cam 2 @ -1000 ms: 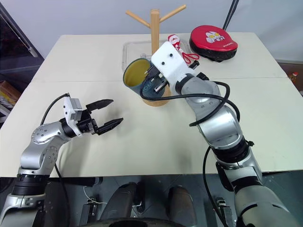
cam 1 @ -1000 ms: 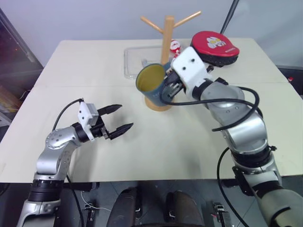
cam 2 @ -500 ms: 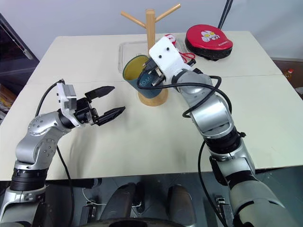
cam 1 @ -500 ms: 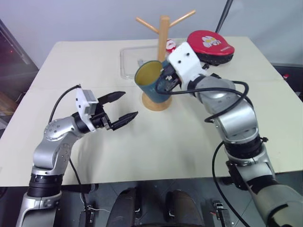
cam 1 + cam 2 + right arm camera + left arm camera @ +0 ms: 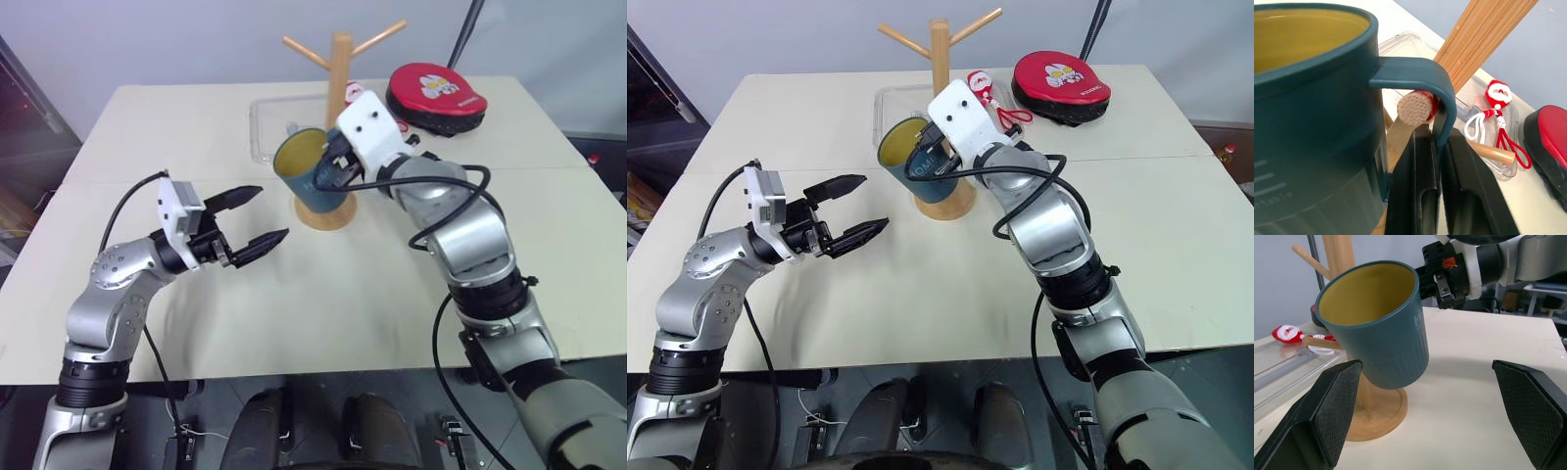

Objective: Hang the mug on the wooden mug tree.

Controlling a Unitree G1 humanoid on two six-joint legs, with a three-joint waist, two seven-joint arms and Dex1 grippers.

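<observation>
The dark teal mug with its yellow inside hangs tilted beside the post of the wooden mug tree, above the round base. A low peg's end pokes through the handle loop. My right gripper is closed on the handle's upright part, one black finger on each side. My left gripper hovers open over the table to the left of the mug, pointing at it, with nothing between its fingers.
A clear plastic tray lies behind the tree with a Santa keychain at its right end. A red round case sits at the back right. The table's front edge runs close below both arms.
The right gripper has carried the mug a little left and closer to the tree's post. The left gripper rose slightly, then held still. The whole view has shifted too.
</observation>
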